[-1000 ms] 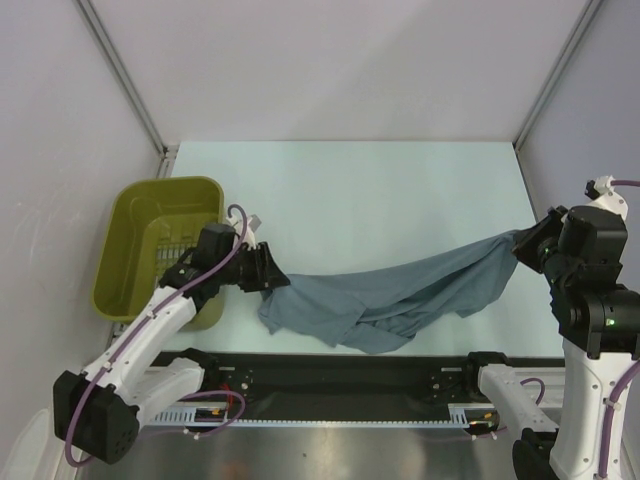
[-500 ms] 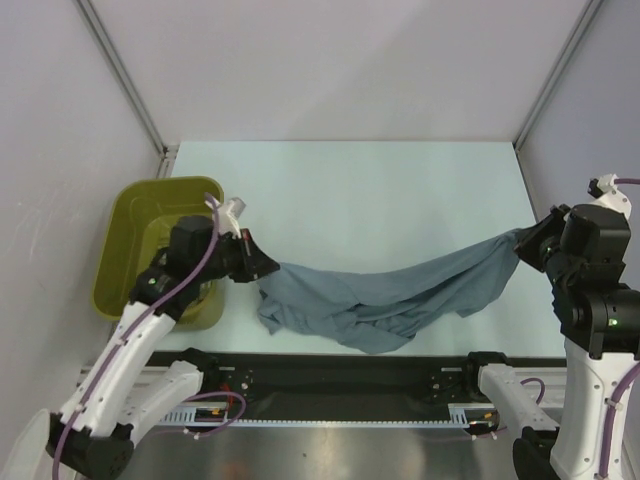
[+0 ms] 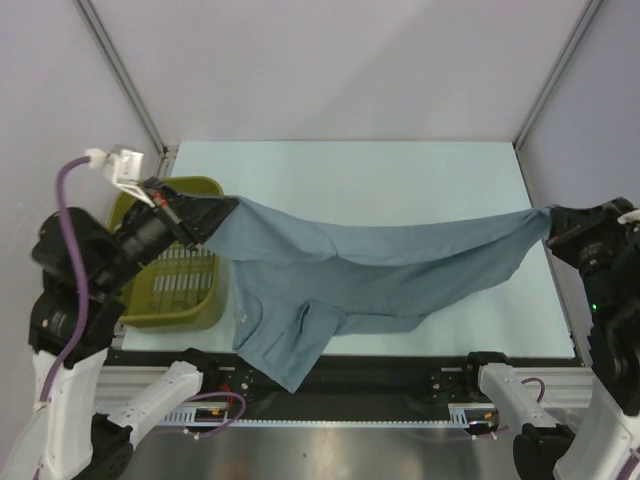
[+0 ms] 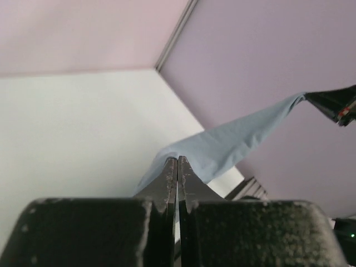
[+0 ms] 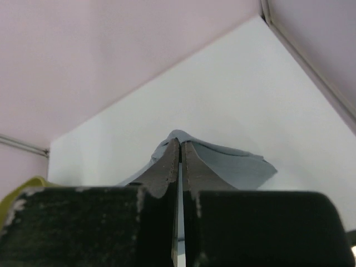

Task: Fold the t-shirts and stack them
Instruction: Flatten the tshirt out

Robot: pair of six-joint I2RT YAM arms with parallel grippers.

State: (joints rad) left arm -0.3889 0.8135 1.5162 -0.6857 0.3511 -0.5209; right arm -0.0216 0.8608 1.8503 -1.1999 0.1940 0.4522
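Both ends | I am clamping t-shirt (image 3: 380, 265) taut between left gripper (image 3: 228, 205) and right gripper (image 3: 550, 222) | hem seemingly overhanging table (image 3: 400, 180) front

In the top view we cannot see the tips of the left gripper (image 3: 226, 206), buried in the t-shirt (image 3: 380, 265); the left arm (image 3: 90, 270) covers much of the olive basket (image 3: 172, 314); the right arm (image 3: 612, 290) runs off the right edge; in both wrist views the near parts of each gripper are dark and blurred, and we cannot tell how much cloth sits between the closed jaws; the left wrist view cuts the right gripper (image 4: 320, 100) at its edge; the right wrist view shows only a sliver of the basket.
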